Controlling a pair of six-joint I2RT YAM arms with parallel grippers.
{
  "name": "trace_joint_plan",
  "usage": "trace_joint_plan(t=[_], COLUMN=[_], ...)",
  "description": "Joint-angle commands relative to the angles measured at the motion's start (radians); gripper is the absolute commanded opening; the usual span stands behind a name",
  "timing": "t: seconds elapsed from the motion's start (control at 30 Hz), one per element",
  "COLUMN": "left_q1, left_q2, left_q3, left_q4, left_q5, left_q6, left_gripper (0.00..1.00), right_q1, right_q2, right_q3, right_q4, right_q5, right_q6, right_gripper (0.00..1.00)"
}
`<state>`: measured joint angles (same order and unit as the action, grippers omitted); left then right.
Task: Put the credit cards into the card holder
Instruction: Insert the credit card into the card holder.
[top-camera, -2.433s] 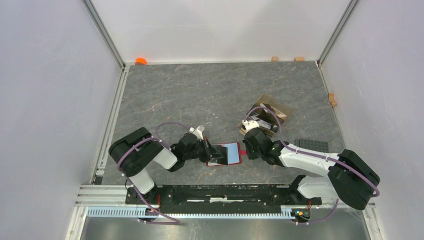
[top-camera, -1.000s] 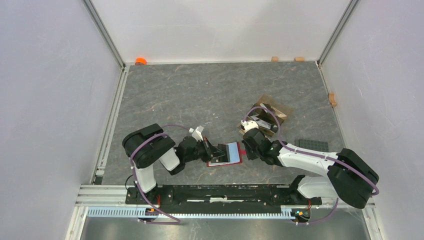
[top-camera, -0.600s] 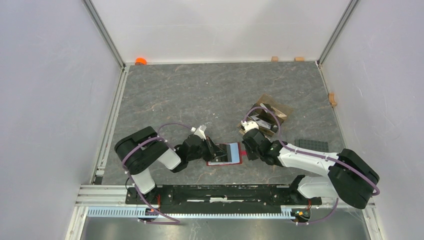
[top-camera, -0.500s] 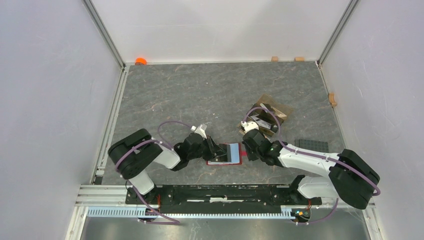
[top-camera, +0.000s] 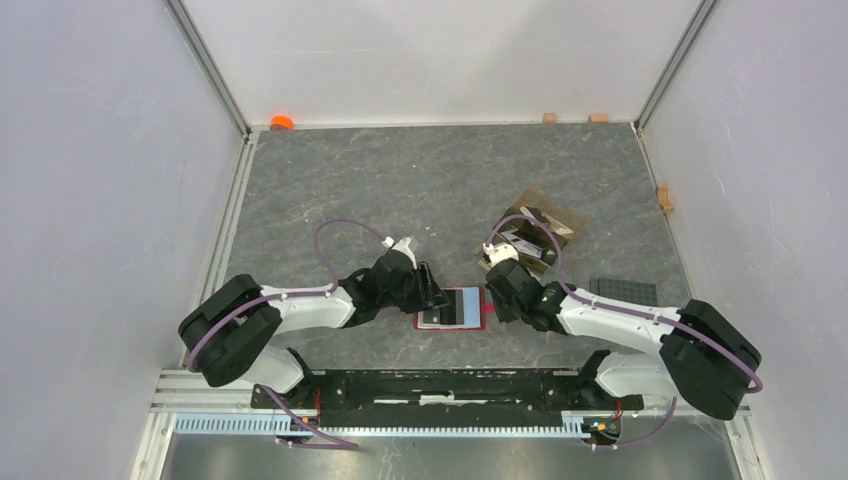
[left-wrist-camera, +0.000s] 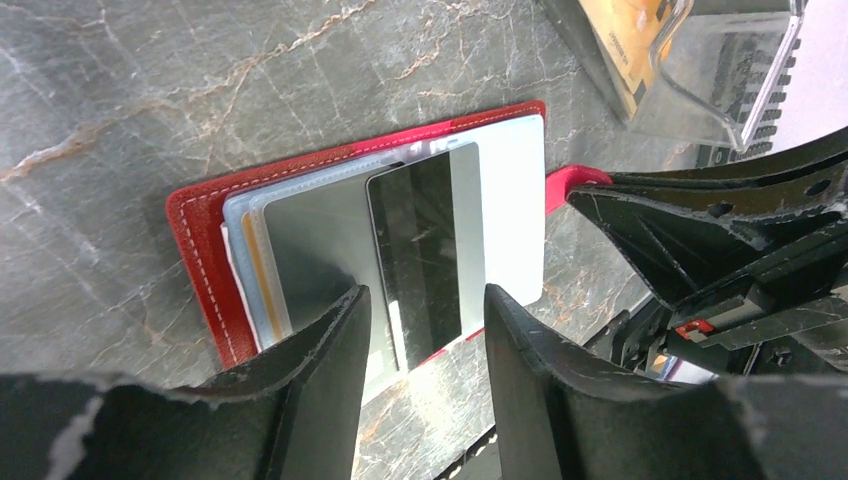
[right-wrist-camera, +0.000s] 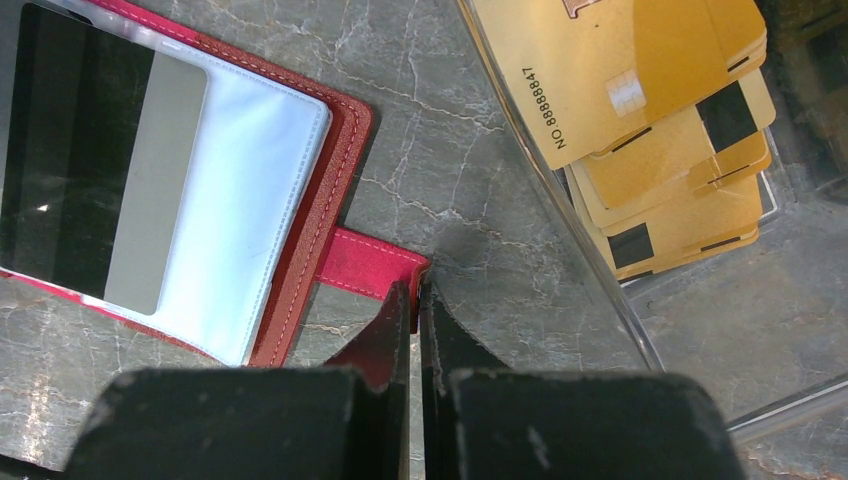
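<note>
The red card holder (top-camera: 482, 322) lies open on the table between the two arms. In the left wrist view its red cover (left-wrist-camera: 190, 230) carries clear sleeves with a dark card (left-wrist-camera: 425, 245) on top. Thin edges of a light blue card (left-wrist-camera: 233, 215) and an orange card (left-wrist-camera: 260, 275) show at the left. My left gripper (left-wrist-camera: 422, 300) hovers open just over the sleeves, holding nothing. My right gripper (right-wrist-camera: 417, 290) is shut on the holder's red tab (right-wrist-camera: 365, 262). The dark card (right-wrist-camera: 70, 150) also shows in the right wrist view.
A clear tray (right-wrist-camera: 600, 280) with several orange-gold cards (right-wrist-camera: 640, 90) stands just right of the holder, also seen from above (top-camera: 530, 235). A black gridded plate (top-camera: 625, 290) lies further right. Small tan blocks (top-camera: 549, 117) and an orange object (top-camera: 281, 122) sit along the walls.
My left gripper has opened and let go of the card, which now lies in the holder. The left arm's elbow has swung down and to the left. The right arm has not moved.
</note>
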<state>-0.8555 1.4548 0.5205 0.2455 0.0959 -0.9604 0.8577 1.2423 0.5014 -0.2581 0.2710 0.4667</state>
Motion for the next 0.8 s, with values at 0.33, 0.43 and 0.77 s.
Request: trace_joint_plan(t=[0.33,0.43,0.77], left_q1=[-0.008,-0.013,-0.055], left_q2=[0.092,0.109,0.157], left_q3=[0.017,0.004,0.016], left_q4=[0.061,0.126,0.261], left_q5=[0.06,0.069,0.078], left_q6=[0.033,0.017,-0.029], left_gripper=[0.53,0.53,0.53], right_q1=[0.004,0.006,0.008], right_q2=[-0.018,-0.018,-0.006], right_q3=[0.002,-0.001,-0.001], right_q4=[-0.047,-0.044,-0.042], right_q5=[0.018,0.018,0.017], right_q6=[0.001,0.004,0.005], right_gripper=[0.0,0.0,0.0])
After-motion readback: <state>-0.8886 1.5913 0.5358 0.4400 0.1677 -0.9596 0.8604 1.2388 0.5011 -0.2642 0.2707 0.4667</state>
